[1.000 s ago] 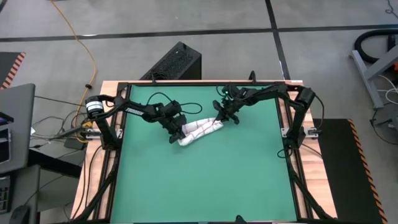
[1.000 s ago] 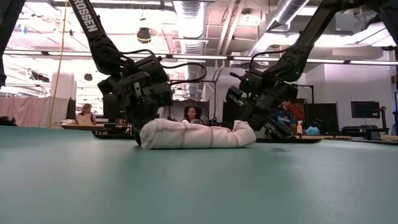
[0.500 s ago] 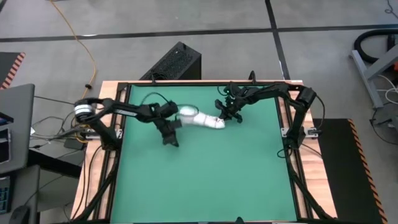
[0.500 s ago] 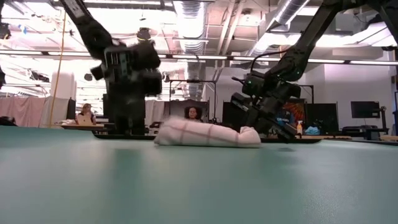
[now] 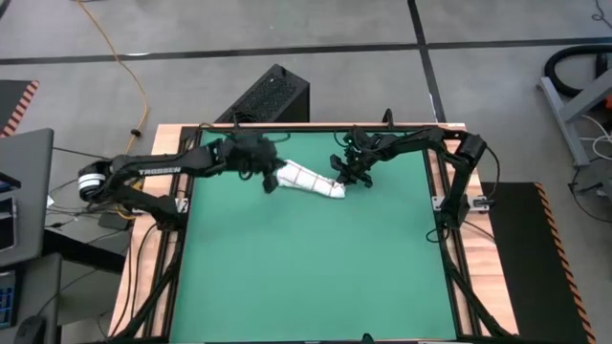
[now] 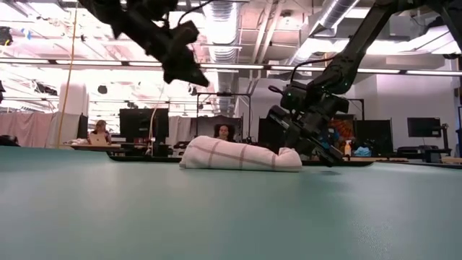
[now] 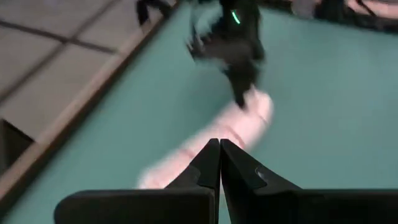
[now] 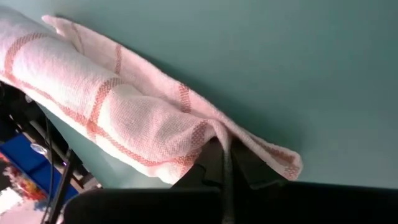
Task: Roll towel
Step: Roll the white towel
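dark right gripper (image 8: 225, 163) clamped on the towel (image 5: 308, 180) end, low on the green mat (image 5: 316, 268) near its far edge. left gripper (image 7: 219, 163) shut, empty, raised above the other end. towel already a roll; only release looks left.

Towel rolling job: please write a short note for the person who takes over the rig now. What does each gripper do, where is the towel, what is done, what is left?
Left gripper: shut, empty, raised above the towel's left end.
Right gripper: shut on the towel's right end, low on the green mat.
Towel: rolled into a log, lying near the mat's far edge.
Done: rolling looks complete.
Left: probably release the right grip and withdraw both arms.
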